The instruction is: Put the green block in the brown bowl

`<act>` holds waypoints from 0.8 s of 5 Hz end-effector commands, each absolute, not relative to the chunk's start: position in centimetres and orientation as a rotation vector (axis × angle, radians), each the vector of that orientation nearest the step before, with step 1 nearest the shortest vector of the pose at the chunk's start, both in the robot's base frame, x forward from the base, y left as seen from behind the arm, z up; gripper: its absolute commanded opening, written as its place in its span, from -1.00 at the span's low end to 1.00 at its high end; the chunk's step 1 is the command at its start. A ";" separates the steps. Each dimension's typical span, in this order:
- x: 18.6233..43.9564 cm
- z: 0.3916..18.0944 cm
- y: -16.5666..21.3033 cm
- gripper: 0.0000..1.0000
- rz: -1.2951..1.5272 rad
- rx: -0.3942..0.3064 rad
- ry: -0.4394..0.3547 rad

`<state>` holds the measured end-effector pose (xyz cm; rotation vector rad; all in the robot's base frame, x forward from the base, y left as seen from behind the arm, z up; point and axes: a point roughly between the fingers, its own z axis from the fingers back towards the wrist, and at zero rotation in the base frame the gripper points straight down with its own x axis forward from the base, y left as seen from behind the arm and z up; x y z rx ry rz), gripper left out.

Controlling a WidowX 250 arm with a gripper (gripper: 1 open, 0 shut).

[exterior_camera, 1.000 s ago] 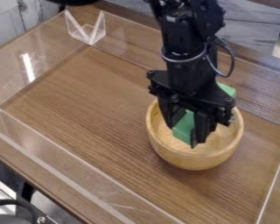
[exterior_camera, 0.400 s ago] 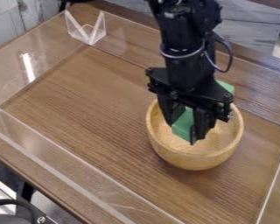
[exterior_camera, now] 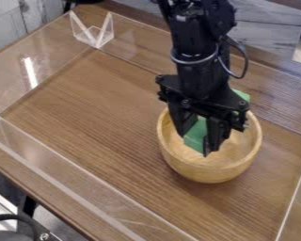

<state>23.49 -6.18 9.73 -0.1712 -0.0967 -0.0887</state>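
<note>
Dark wooden table [exterior_camera: 90, 104] with clear walls, brown bowl [exterior_camera: 179, 162] resting on it

The brown bowl [exterior_camera: 179, 162] is pale wood, smooth and matt, faint grain on its thick wall. The table [exterior_camera: 90, 104] is darker streaked wood, fenced by clear glossy panels [exterior_camera: 40, 56]. The green block [exterior_camera: 195, 138] looks like matt plastic, perhaps painted wood. The gripper [exterior_camera: 210, 146] is matt black

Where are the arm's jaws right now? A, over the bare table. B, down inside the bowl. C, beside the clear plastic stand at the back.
B: the gripper reaches down into the bowl, with the green block between its jaws.
</note>
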 end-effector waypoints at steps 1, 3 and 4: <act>25.0 11.2 -6.0 -1.00 -0.090 -0.180 -0.161; 25.3 11.1 -5.9 -1.00 -0.088 -0.187 -0.163; 25.4 11.0 -5.9 -1.00 -0.087 -0.190 -0.164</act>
